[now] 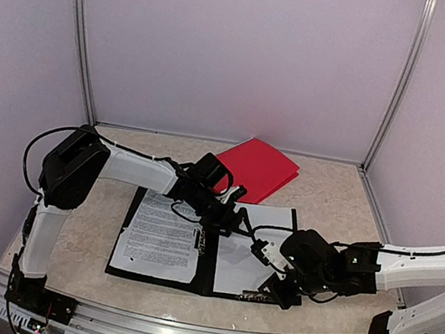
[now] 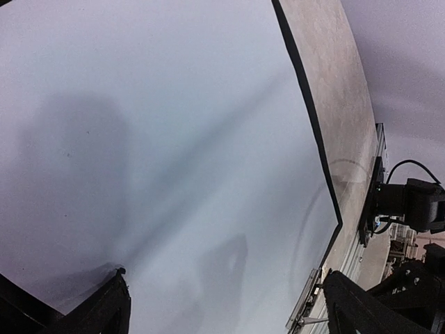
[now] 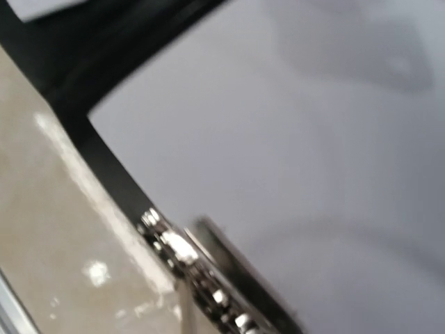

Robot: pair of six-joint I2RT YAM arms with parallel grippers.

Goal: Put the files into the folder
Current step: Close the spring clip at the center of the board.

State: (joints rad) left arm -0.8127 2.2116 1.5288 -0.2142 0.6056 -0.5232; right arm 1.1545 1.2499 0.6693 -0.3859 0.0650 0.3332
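Printed sheet [image 1: 162, 238], text illegible, black folder [image 1: 205, 273]

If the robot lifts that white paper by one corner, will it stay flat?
Probably not: the blank sheet looks thin and lies flat on the black folder, so it would likely droop. It seems light, and could slide across the folder if pushed.

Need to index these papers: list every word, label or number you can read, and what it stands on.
No text can be read.
Printed sheet, left half of the black folder: dense black lines, too small to read.
White sheet, right half: no print visible.
Red folder behind: no label visible.
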